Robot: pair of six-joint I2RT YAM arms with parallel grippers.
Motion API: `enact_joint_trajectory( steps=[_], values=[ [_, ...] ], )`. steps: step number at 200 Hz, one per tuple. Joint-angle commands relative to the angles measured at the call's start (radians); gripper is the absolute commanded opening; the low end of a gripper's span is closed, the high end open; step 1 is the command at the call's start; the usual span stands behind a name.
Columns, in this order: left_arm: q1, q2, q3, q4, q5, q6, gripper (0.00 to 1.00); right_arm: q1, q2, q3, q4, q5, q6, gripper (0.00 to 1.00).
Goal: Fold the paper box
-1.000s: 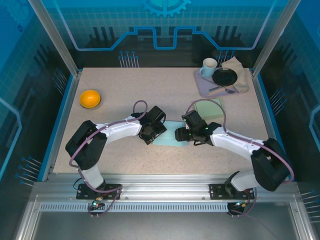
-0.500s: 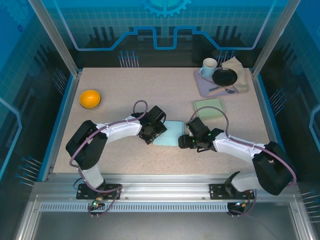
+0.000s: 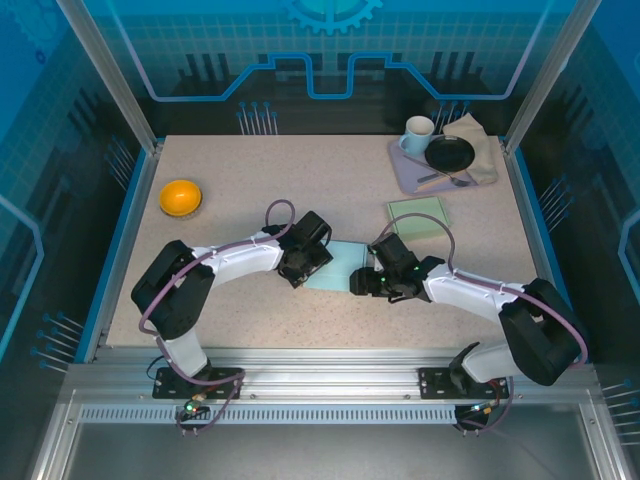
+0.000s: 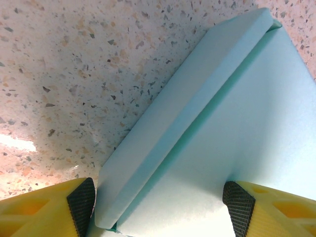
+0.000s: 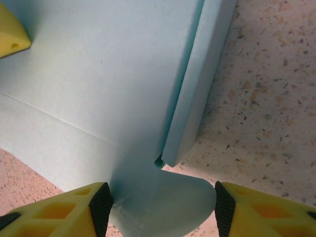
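Note:
The paper box (image 3: 340, 262) is a pale blue-green flat sheet lying mid-table between both arms. In the left wrist view its corner (image 4: 197, 148) has one side flap (image 4: 163, 133) folded up over the panel. My left gripper (image 3: 305, 262) (image 4: 160, 207) is open and straddles that corner, one pad beside the flap and the other on the panel. My right gripper (image 3: 365, 283) (image 5: 162, 210) is open at the box's opposite end, a rounded tab (image 5: 163, 207) lying between its pads, next to a second folded flap (image 5: 197, 84).
An orange bowl (image 3: 181, 196) sits at the far left. A green flat sheet (image 3: 418, 215) lies behind the right arm. A tray (image 3: 405, 170) at the back right carries a mug (image 3: 418, 132), a black plate (image 3: 450, 153) and a cloth.
My right gripper has moved lower and a little toward the box's near right corner, and its jaws have narrowed slightly. The left gripper has stayed put.

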State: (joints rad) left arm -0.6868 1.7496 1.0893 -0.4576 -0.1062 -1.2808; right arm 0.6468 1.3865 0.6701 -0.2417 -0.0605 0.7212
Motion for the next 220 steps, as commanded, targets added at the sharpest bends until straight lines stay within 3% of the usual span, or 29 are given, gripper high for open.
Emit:
enact_joint_trajectory(
  steps=[1, 53, 220],
  values=[
    [0.005, 0.044, -0.023, -0.047, -0.015, -0.008, 0.74, 0.001, -0.020, 0.040, -0.067, -0.015, -0.032, 0.60],
    [0.006, 0.047, -0.026, -0.046, -0.018, -0.006, 0.74, 0.005, -0.103, 0.084, -0.219, 0.125, -0.077, 0.61],
    [0.004, 0.054, -0.032, -0.038, -0.016, -0.008, 0.74, 0.022, 0.025, 0.057, 0.004, -0.072, 0.035, 0.57]
  ],
)
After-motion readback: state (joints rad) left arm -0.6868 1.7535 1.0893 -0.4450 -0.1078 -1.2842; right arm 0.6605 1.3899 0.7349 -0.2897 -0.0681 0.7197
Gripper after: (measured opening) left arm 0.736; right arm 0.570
